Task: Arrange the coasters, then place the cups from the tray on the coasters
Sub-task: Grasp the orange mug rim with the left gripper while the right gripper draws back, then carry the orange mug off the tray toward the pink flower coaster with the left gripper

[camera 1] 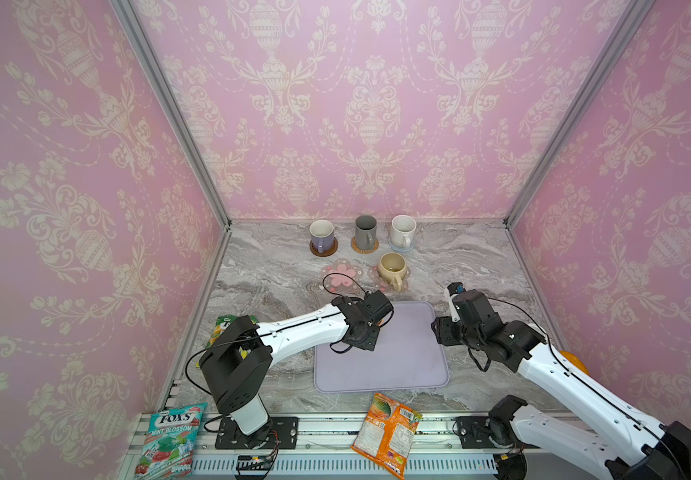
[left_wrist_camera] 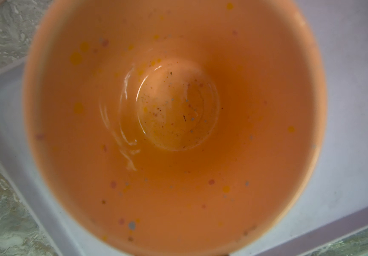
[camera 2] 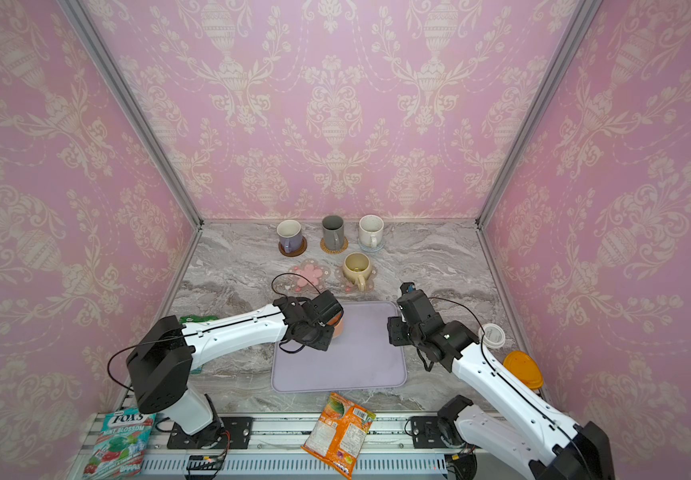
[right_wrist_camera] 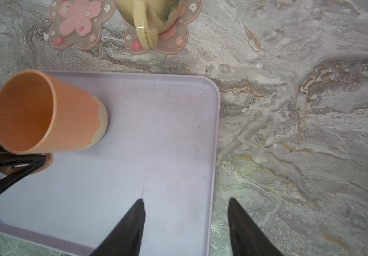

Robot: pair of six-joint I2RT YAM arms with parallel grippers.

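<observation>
The peach mug [right_wrist_camera: 67, 115], glossy with a bare scalloped base, sits at the far-left corner of the smooth lavender tray [right_wrist_camera: 156, 144]. In the right wrist view the left gripper [right_wrist_camera: 41, 161] pinches its handle. In both top views the left arm [camera 2: 231, 332] mostly hides the mug. The left wrist view shows only its speckled inside. The right gripper [right_wrist_camera: 186, 210] has its fingers spread, holding nothing.

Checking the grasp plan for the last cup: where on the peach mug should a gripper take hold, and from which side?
The handle, pinched from above on the near side. The peach mug stands upright in the tray's far left corner, handle turned toward the robot, and its wide smooth body suits narrow jaws less. The left gripper is clamped on that handle.
</observation>
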